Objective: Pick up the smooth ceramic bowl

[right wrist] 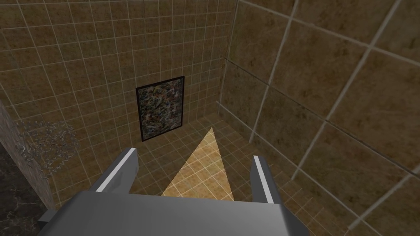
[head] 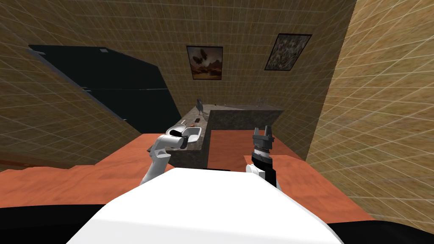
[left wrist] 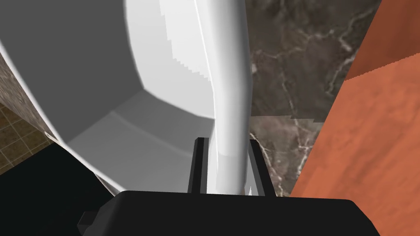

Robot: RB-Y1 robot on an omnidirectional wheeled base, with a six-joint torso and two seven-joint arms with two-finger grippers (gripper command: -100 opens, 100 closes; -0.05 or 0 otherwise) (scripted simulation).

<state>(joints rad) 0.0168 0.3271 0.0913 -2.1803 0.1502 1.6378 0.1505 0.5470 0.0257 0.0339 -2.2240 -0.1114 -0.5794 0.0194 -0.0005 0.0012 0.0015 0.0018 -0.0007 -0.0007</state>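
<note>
Brown tiled walls all round, with a dark marble counter ahead and an orange-brown surface nearer, on both sides of it. White bowl is at the counter's near left corner, beside a black area.

Left gripper is on the bowl. Its fingers are narrow and straddle the side wall at the rim, one inside the bowl and one outside, both pressing it. Judgement: the rim pinch fits because the bowl is too wide for the fingers to go round the whole body. The wall sits deep between the fingers, so the grasp looks made and the lift comes next. Can't tell if the base rests on the counter or is just off it. A smooth wall could slip or tip the bowl if it is raised fast.

Right gripper is over the orange-brown surface, right of the counter front. Its fingers are wide apart, holding nothing and touching nothing. Likely parked out of the way.
</note>
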